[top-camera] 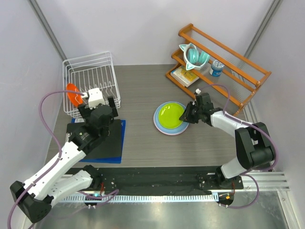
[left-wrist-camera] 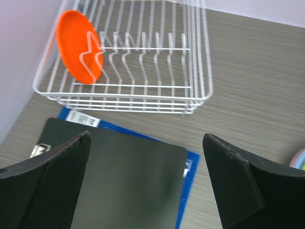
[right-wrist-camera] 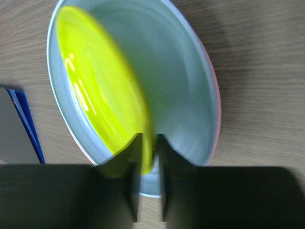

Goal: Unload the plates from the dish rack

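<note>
On green plate (right-wrist-camera: pixel 102 95), near-shut right pincer (right-wrist-camera: pixel 148 143)

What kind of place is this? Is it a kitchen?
Probably a robot practice booth, not a real kitchen: plain walls box in one table, a left arm and right arm are bolted at its edge, and a dish rack sits there.
</note>
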You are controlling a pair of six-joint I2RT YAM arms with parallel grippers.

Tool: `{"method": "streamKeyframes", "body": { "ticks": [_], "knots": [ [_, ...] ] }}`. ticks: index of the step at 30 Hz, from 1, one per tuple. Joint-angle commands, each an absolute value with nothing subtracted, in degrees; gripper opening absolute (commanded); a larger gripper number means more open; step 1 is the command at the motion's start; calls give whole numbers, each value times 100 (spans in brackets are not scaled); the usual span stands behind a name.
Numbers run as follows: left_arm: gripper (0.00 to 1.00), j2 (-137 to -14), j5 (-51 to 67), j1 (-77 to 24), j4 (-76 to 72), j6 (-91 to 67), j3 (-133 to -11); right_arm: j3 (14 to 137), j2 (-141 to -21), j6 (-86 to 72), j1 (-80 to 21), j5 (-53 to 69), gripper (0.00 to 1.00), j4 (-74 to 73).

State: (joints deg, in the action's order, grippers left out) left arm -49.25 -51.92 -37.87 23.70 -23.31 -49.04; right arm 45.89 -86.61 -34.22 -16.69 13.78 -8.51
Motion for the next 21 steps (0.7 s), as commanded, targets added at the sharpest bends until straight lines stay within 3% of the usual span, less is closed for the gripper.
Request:
{"method": "streamKeyframes", "body": {
  "ticks": [1, 3, 9, 21],
  "knots": [
    [100, -5010, -5609, -3376, 1995, -2205, -5010, 4869, -8710, -3278, -1635, 1661, 33, -545],
    [100, -5071, -5310, -2982, 1899, -2188, -5036, 4834, -8658, -3235, -1635, 1644, 45, -545],
    [99, -5562, -4536, -1753, 1819, -2320, -5194, 4851, -8148, -2954, -1635, 1258, 57, -1062],
    [99, -7355, -3412, 349, 1468, -2601, -6151, 4772, -6803, -2646, -1644, 518, 64, -1740]
  ]
}}
